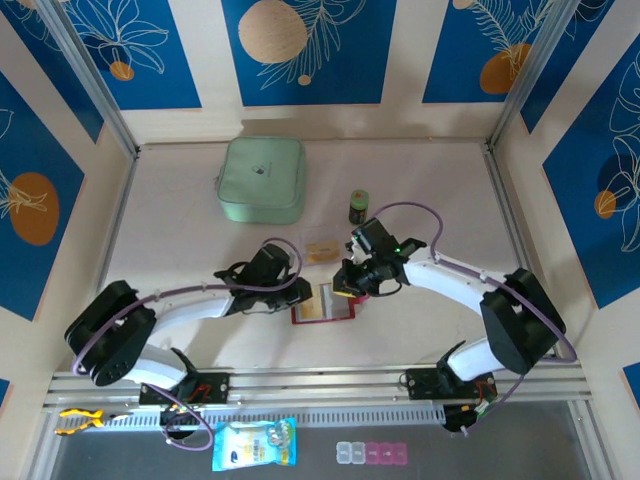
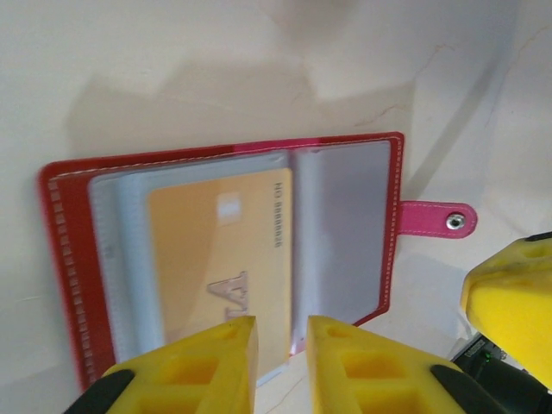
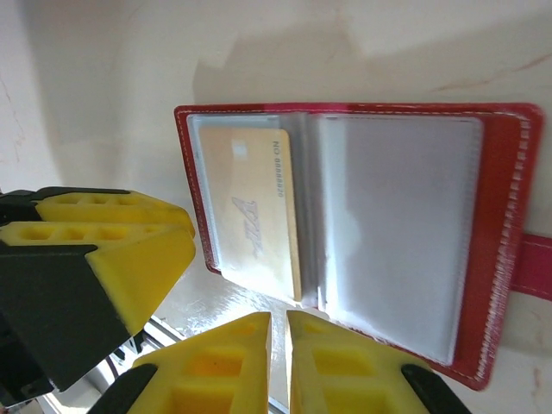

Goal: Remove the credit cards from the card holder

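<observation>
The red card holder (image 1: 322, 313) lies open on the table between both arms. An orange-tan credit card (image 2: 216, 259) sits in its left clear pocket (image 3: 250, 216); the right pockets look pale and blank. My left gripper (image 2: 283, 335) hovers at the holder's far edge, its jaws a narrow gap apart, with the card's lower right corner showing in that gap. My right gripper (image 3: 279, 317) has its fingers almost together at the holder's edge by the fold, and I cannot tell whether anything is pinched. Another tan card (image 1: 321, 251) lies loose just behind the holder.
A mint-green square case (image 1: 262, 179) sits at the back left of the table. A small dark green cylinder (image 1: 358, 206) stands behind the right arm. The holder's red strap tab (image 2: 440, 219) sticks out sideways. Packets lie below the front rail (image 1: 255, 444).
</observation>
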